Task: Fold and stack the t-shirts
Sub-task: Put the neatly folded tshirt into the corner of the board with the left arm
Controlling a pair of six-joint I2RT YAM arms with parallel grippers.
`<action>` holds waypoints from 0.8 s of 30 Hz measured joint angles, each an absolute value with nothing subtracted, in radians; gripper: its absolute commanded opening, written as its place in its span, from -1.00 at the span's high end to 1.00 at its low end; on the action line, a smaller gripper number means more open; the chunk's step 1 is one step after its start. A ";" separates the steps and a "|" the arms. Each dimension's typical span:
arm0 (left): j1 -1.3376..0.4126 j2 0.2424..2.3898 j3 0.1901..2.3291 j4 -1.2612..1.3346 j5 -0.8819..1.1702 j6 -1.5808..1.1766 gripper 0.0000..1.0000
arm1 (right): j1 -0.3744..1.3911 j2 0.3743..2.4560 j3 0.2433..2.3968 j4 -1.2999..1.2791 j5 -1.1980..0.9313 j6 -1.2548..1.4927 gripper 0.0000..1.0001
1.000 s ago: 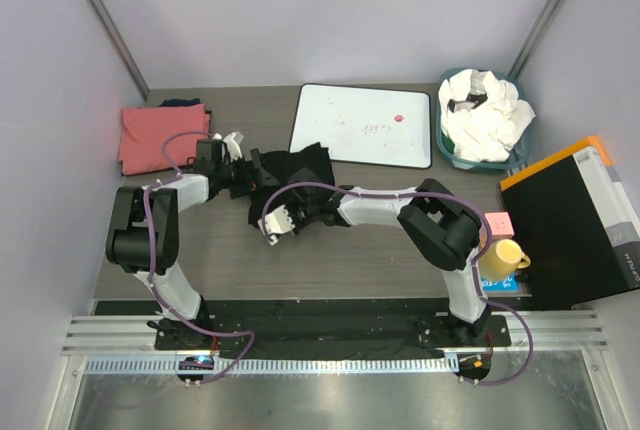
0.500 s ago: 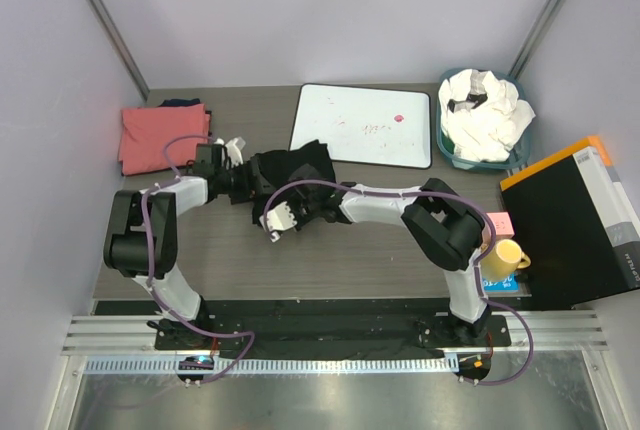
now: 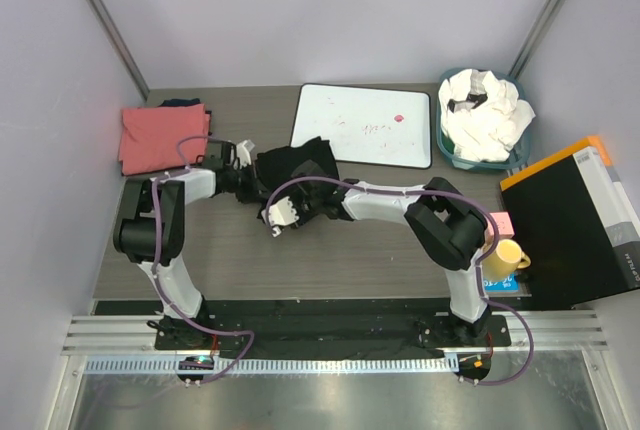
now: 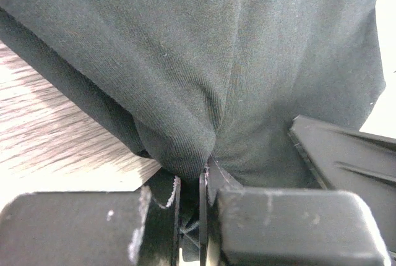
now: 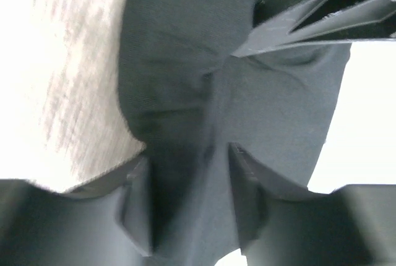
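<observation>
A crumpled black t-shirt [image 3: 297, 164] lies mid-table, just left of the whiteboard. My left gripper [image 3: 252, 178] comes at it from the left and is shut on a fold of its edge [image 4: 203, 176]; black cloth [image 4: 216, 62] fills that wrist view. My right gripper [image 3: 298, 196] reaches in from the right with its jaws apart [image 5: 187, 154]. Black cloth [image 5: 247, 105] lies loosely between its fingers. A folded coral-pink t-shirt [image 3: 163, 138] rests at the far left. White t-shirts [image 3: 487, 110] are heaped in a teal basket.
A white board with a black rim [image 3: 365, 126] lies at the back centre. The teal basket [image 3: 447, 155] stands at the back right. Along the right edge are a black box with an orange trim [image 3: 575, 222], a yellow mug [image 3: 502, 257] and a pink note [image 3: 498, 222].
The left gripper has slid right into the black t-shirt and closed on its edge. The right gripper has opened its jaws round the cloth. The shirt has bunched slightly toward the back.
</observation>
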State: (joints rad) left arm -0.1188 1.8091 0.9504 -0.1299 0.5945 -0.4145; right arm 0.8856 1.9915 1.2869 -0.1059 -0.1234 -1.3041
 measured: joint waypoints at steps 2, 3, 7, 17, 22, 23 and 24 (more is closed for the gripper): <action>-0.125 1.814 0.978 -0.170 0.588 -0.411 1.00 | 0.882 1.986 1.287 -0.107 -0.120 -1.300 -0.82; -0.128 1.814 0.992 -0.197 0.580 -0.406 1.00 | 0.881 1.981 1.287 -0.107 -0.119 -1.294 -0.99; -0.136 1.811 1.087 -0.337 0.537 -0.332 1.00 | 0.881 1.944 1.287 -0.121 -0.119 -1.266 -0.99; -0.137 1.808 1.358 -0.607 0.423 -0.191 1.00 | 0.813 1.810 1.320 -0.294 -0.177 -1.095 -1.00; -0.136 1.817 1.538 -0.704 0.353 -0.125 1.00 | 0.748 1.741 1.325 -0.364 -0.176 -1.058 -0.99; -0.136 1.825 1.575 -0.720 0.342 -0.113 1.00 | 0.739 1.727 1.324 -0.376 -0.174 -1.056 -0.99; -0.135 1.842 1.627 -0.746 0.329 -0.096 1.00 | 0.733 1.712 1.322 -0.385 -0.173 -1.055 -0.99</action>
